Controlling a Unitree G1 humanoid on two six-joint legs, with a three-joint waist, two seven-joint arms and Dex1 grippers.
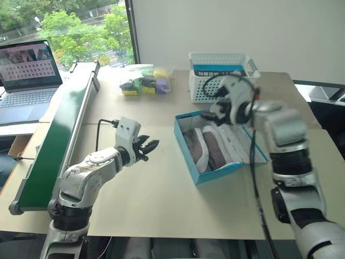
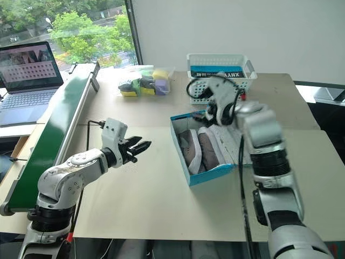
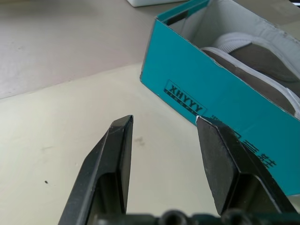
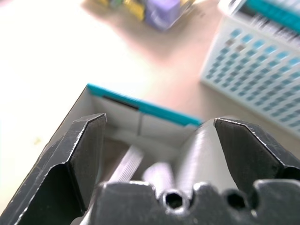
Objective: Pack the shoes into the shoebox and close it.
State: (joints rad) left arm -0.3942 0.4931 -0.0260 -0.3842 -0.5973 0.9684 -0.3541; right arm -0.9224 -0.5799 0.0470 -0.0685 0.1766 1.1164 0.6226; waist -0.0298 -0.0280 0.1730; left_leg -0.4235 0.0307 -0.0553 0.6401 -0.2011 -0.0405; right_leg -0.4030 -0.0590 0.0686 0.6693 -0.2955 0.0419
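The left gripper (image 3: 164,126) has its fingers (image 3: 117,154) spread with nothing between them, hovering just beside the shoebox's near long wall. The right gripper (image 4: 159,126) hangs over the far end of the shoebox (image 1: 215,172), its fingers (image 4: 89,140) wide apart and holding nothing. The shoes (image 1: 207,148) lie side by side inside the open box, which sits mid-worktop (image 1: 161,199) toward the right edge. A white basket (image 1: 202,81) stands behind it near the far edge.

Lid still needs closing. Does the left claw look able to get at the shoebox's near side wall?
Probably yes: the left claw is open, facing the shoebox wall, with bare table between them.
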